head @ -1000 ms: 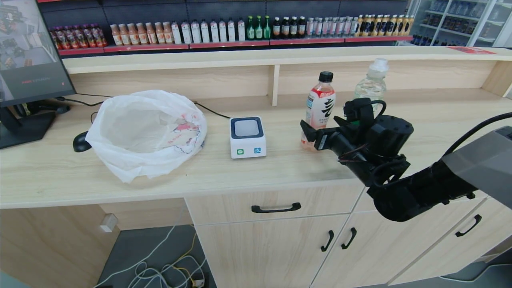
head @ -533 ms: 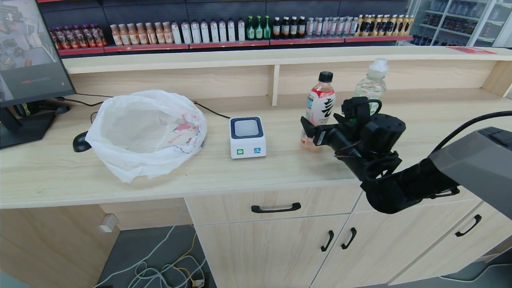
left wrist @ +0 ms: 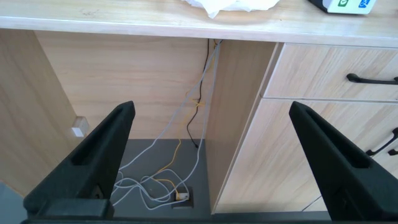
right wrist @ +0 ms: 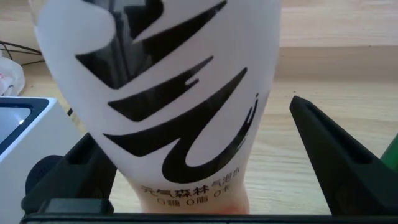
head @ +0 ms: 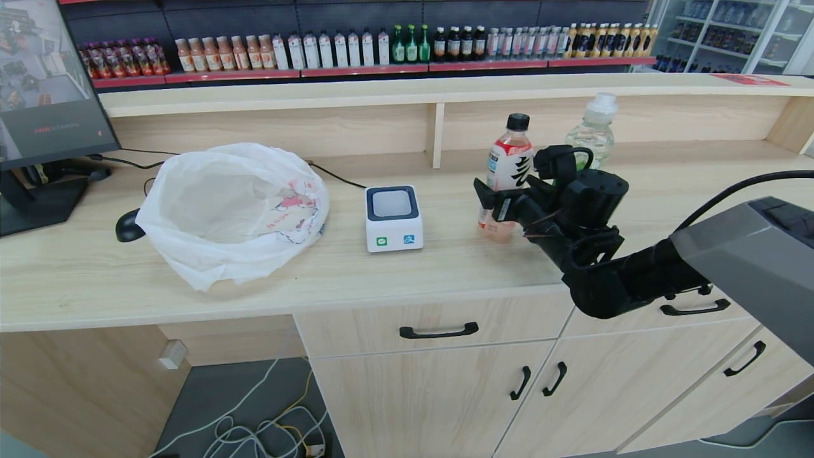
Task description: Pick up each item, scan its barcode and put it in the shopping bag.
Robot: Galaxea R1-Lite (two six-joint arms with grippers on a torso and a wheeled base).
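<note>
Right end effector (head: 509, 200): jaws spread wide astride the bottle (head: 509, 164), gripping nothing. Bottle stands upright on the worktop (head: 445, 270), right of the scanner (head: 393, 219). Rigid, smooth, likely moderately heavy; grip mid-body on the label, squarely, to prevent slipping.

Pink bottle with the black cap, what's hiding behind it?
A clear bottle with a white cap stands behind the pink bottle, off to its right. Its lower half is covered by the right gripper and wrist, so its bottom cannot be seen.
</note>
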